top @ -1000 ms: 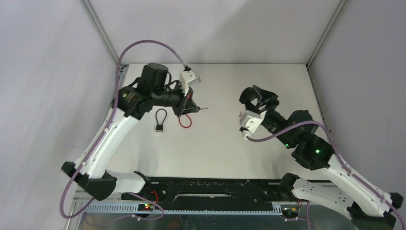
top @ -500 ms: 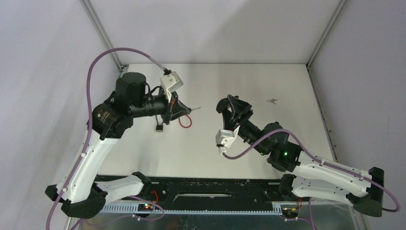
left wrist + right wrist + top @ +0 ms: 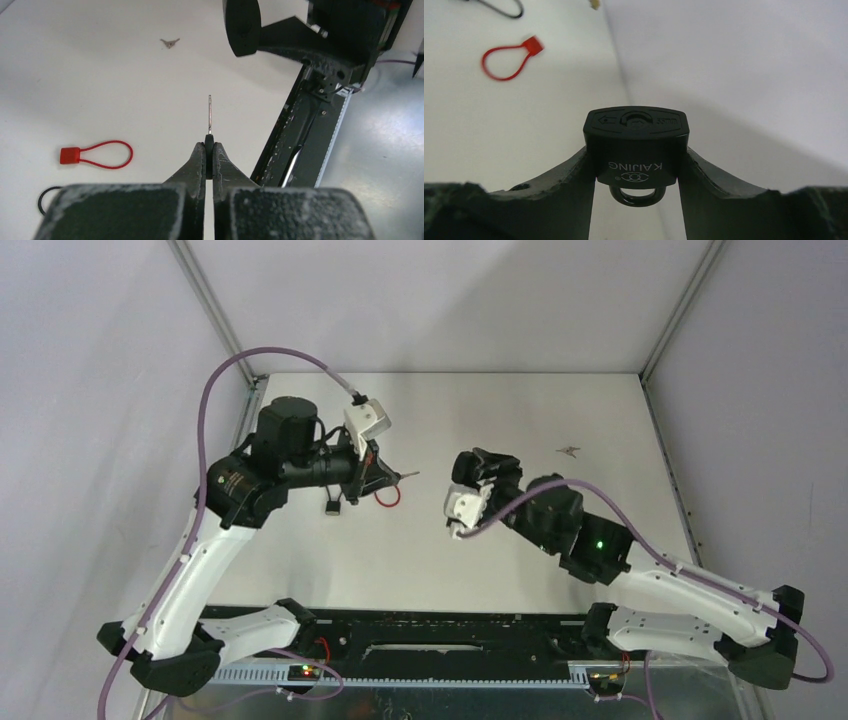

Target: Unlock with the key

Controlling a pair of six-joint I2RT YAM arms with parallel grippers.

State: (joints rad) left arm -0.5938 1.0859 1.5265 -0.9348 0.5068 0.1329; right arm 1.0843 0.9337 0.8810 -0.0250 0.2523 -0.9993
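The left hand (image 3: 210, 148) is clamped on the head of the key (image 3: 210, 114). The thin blade sticks straight out past the fingertips. Seen from above, this hand hangs over the tabletop (image 3: 450, 410) just behind the red loop (image 3: 388, 497), and the blade points to the right.

The right hand (image 3: 636, 161) is off to the right of the red loop, at about the key's level, with a clear gap between it and the key tip. Its fingers (image 3: 574, 172) press on both sides of the black padlock (image 3: 635, 137) and grip it. The keyhole end faces outward from the hand, and the shackle lies back between the fingers.

The red loop itself lies flat on the tabletop. A small lock (image 3: 333, 505) with a thin black cable loop lies just left of it, partly under the left arm. Loose keys (image 3: 570, 451) lie well apart from it, far to the right and farther back.
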